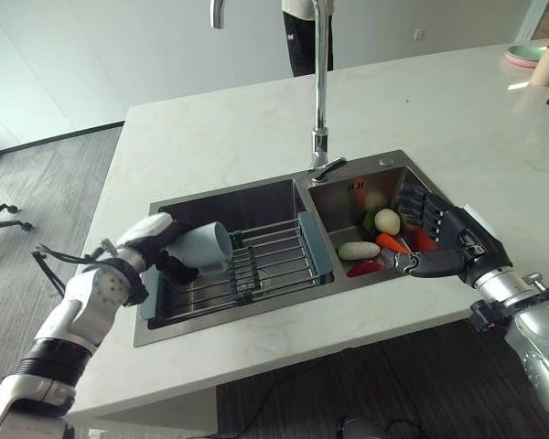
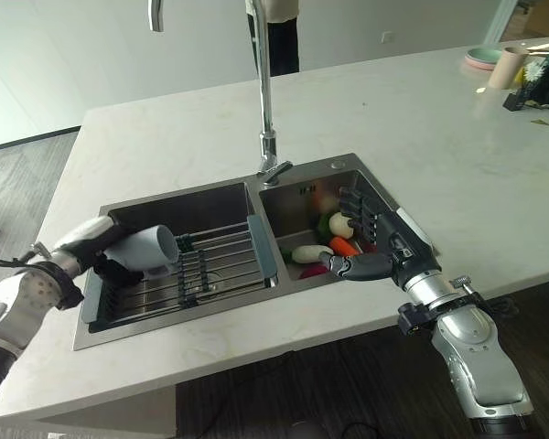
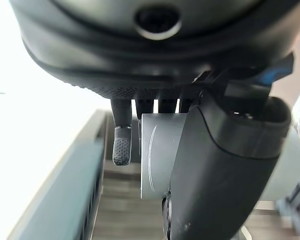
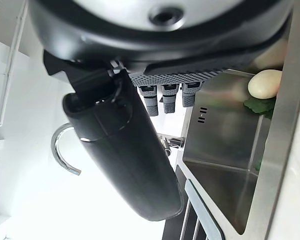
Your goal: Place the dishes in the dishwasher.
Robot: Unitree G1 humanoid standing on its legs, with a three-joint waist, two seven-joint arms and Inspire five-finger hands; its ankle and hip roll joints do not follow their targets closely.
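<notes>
The left hand [image 1: 156,240] is curled round a pale grey cup [image 1: 204,245], thumb on one side and fingers on the other as its wrist view shows, and it holds the cup on its side with the open mouth turned toward the middle of the sink. The cup sits low over the left end of the wire rack [image 1: 256,261] that lies in the left basin of the 2-basin sink [image 1: 284,192]; whether it touches the wires cannot be told. That tilt and height suggest the hand is either lowering the cup onto the rack or lifting it off, and a sideways hold keeps the rim free so the cup can be set mouth-down between the wires. The rack has blue-grey end pieces, and its bars run along the basin's length, so the cup would rest best across them. The right hand [image 1: 439,240] hangs over the right basin's near-right corner, fingers straight and spread, holding nothing; it seems parked there out of the way of the left arm. Below it lie vegetables [image 1: 377,240]: a white egg-like piece, a carrot, something red and some green. The tap [image 1: 320,110] rises from the sink's far edge between the basins. On the counter's [image 1: 210,137] far right corner stand a plate and a paper cup.
</notes>
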